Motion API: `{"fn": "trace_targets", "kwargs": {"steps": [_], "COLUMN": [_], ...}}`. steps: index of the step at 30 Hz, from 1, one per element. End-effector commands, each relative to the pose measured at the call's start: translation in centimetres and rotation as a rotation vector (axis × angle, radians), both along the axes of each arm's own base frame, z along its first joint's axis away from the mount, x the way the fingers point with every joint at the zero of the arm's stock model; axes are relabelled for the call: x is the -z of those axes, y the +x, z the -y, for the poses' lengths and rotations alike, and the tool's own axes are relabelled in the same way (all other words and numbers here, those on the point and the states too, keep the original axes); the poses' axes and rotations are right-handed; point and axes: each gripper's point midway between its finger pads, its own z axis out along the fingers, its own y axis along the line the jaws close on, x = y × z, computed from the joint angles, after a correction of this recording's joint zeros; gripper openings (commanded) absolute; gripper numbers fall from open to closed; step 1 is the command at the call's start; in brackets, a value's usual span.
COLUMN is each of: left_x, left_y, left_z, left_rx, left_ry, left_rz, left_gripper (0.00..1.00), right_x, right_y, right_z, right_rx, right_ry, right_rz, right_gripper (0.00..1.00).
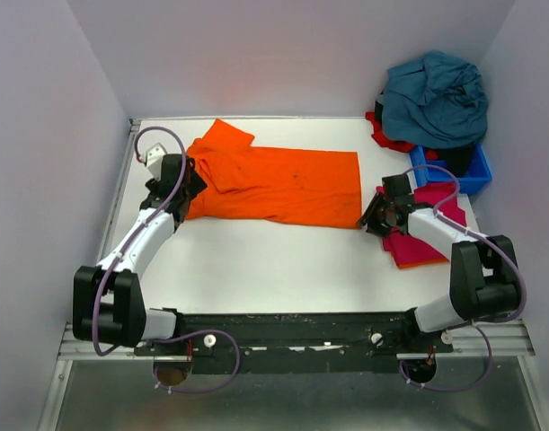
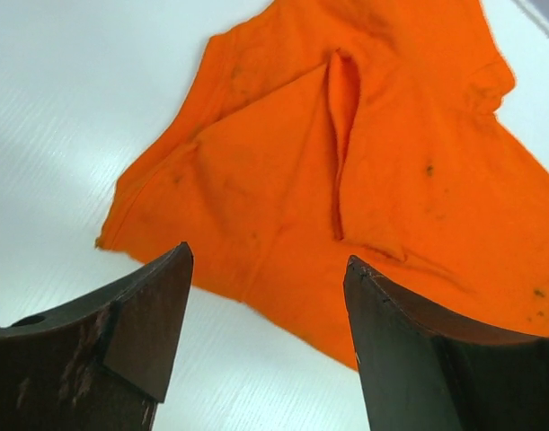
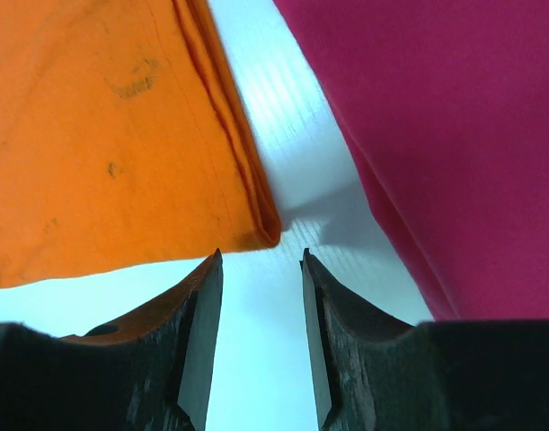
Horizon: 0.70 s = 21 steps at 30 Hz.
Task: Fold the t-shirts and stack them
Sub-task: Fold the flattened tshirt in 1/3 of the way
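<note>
Along the left of the top view, the table (image 1: 256,265) ends at a raised edge hard against the wall (image 1: 49,162), so there is little room to swing outward on that side. The left gripper (image 1: 193,184) sits at the collar-and-sleeve end of the orange t-shirt (image 1: 283,184). Its jaws are spread wide and hold nothing. In its wrist view the cloth lies just ahead of the fingertips, with a raised crease running up the middle.

The orange shirt stretches across the centre of the table as a long flat band. It looks light, limp and thin, so it is likely to sag and slide if lifted by one point only. A pinch through a doubled edge or corner at each end looks the surest hold. In front of the shirt, toward the lower part of the frame, lies a broad bare strip of white table, good room for folding it over.

The right gripper (image 3: 261,259) hovers at the shirt's lower right corner, jaws parted a modest way with only white table between them. The folded corner is just beyond the tips. Close on the right lies the magenta t-shirt (image 1: 416,250), flat and partly under the arm, so a wide sweep there risks dragging it. In the upper right, a teal t-shirt (image 1: 436,97) is heaped over a red t-shirt (image 1: 386,135) on the blue bin (image 1: 463,175), crowding that corner.
</note>
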Motion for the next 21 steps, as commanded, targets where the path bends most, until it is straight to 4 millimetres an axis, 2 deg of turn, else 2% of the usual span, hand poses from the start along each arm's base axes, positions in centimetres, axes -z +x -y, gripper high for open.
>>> {"fn": "trace_targets", "kwargs": {"steps": [1, 5, 8, 10, 13, 16, 21], "left_x": [0.2, 0.7, 1.3, 2.0, 3.4, 4.9, 6.3], "left_y": [-2.2, -2.8, -2.9, -2.9, -2.8, -2.9, -2.8], "left_z": [-1.7, -2.6, -3.2, -3.3, -2.9, -2.9, -2.9], "left_rx": [-0.119, -0.144, -0.149, -0.164, -0.168, -0.181, -0.204], "left_ry": [-0.033, -0.052, -0.050, -0.057, -0.095, -0.098, -0.109], "left_rz": [0.054, 0.060, 0.032, 0.019, 0.014, -0.025, -0.068], "left_gripper": [0.79, 0.77, 0.77, 0.76, 0.75, 0.75, 0.72], "right_x": [0.2, 1.0, 1.4, 1.4, 1.5, 1.4, -0.2], "right_y": [1.7, 2.5, 2.6, 2.5, 2.7, 2.7, 2.4], "right_z": [-0.8, -1.0, -0.8, -0.8, 0.1, 0.0, 1.4], "right_rx": [0.038, 0.051, 0.057, 0.058, 0.082, 0.051, 0.059], "right_ry": [0.039, 0.041, 0.019, 0.021, -0.034, -0.045, -0.110], "right_rz": [0.030, 0.009, 0.000, -0.001, -0.015, -0.034, 0.007], "right_gripper": [0.48, 0.47, 0.42, 0.31, 0.22, 0.01, 0.01]}}
